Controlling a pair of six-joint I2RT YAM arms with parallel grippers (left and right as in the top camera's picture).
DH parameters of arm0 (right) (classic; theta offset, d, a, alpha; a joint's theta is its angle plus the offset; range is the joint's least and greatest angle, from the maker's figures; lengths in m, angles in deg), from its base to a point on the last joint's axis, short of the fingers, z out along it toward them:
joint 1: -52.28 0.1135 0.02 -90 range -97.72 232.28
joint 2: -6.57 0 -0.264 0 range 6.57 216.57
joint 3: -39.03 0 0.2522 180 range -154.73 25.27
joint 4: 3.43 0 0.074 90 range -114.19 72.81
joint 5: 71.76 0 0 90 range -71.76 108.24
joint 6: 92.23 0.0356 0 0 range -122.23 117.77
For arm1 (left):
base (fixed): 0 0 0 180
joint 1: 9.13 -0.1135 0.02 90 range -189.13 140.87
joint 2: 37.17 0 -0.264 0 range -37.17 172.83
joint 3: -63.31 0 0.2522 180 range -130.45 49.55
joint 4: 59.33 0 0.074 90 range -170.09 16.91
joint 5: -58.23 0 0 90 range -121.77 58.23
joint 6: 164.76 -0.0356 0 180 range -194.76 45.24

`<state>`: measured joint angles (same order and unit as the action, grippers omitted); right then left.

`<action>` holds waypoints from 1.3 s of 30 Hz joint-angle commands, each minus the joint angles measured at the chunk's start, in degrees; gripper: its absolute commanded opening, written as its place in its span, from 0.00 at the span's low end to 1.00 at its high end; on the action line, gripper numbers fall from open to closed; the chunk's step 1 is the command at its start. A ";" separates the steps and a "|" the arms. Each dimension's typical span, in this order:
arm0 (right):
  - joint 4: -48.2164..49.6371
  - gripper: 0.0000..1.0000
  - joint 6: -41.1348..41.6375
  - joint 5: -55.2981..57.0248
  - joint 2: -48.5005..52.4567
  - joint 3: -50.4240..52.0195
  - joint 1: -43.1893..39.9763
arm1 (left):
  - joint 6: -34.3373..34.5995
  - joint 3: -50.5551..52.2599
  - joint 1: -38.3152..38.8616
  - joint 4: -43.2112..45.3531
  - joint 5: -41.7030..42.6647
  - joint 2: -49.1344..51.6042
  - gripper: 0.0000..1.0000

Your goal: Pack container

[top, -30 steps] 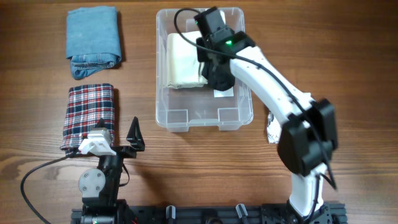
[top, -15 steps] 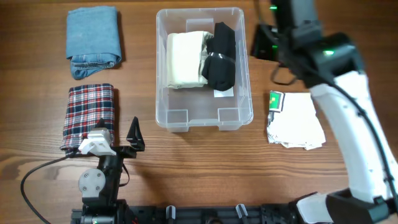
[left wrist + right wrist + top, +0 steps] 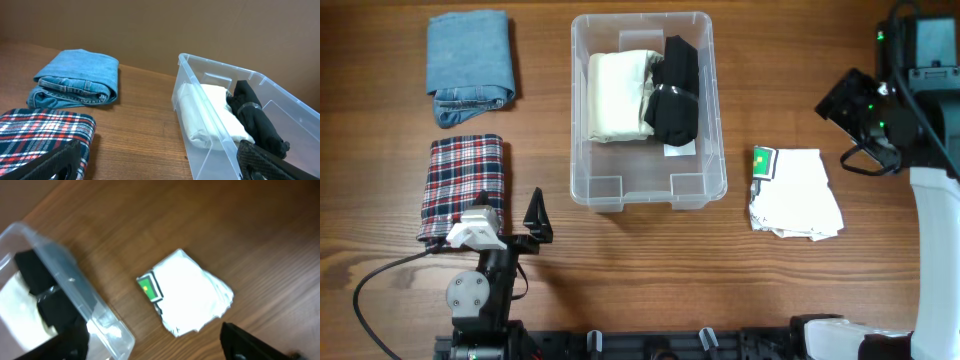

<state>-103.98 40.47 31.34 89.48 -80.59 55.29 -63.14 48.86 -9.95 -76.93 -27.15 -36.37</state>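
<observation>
The clear plastic container (image 3: 585,170) stands at the table's upper middle and holds a cream folded garment (image 3: 615,95) and a black folded garment (image 3: 677,90). It also shows in the left wrist view (image 3: 210,127) and the right wrist view (image 3: 75,287). My right gripper (image 3: 848,100) is open and empty, raised above the table right of the container, above a white folded garment (image 3: 798,192) with a green tag. That garment shows in the right wrist view (image 3: 192,291). My left gripper (image 3: 525,228) is open and empty near the front left.
Folded blue jeans (image 3: 470,65) lie at the back left. A red plaid folded garment (image 3: 465,182) lies below them, beside my left gripper. Both show in the left wrist view, jeans (image 3: 80,77) and plaid (image 3: 45,131).
My right gripper left the black garment in the container beside the cream one, then swung out to the right over the white garment. The left arm has not moved.
</observation>
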 commanded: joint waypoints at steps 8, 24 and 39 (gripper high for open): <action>0.55 0.84 13.70 -2.27 -0.33 16.00 -4.00 | -0.74 0.37 -0.31 -0.07 0.72 -0.42 1.00; 26.77 0.82 14.51 -17.70 -0.31 48.00 -4.00 | -0.74 0.37 -0.31 -0.07 0.72 -0.42 1.00; 43.39 0.17 14.53 -17.62 3.06 56.46 -4.00 | -0.74 0.37 -0.31 -0.07 0.72 -0.42 1.00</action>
<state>-61.18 54.96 13.75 90.84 -24.57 51.57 -63.14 48.86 -9.95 -76.93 -27.15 -36.37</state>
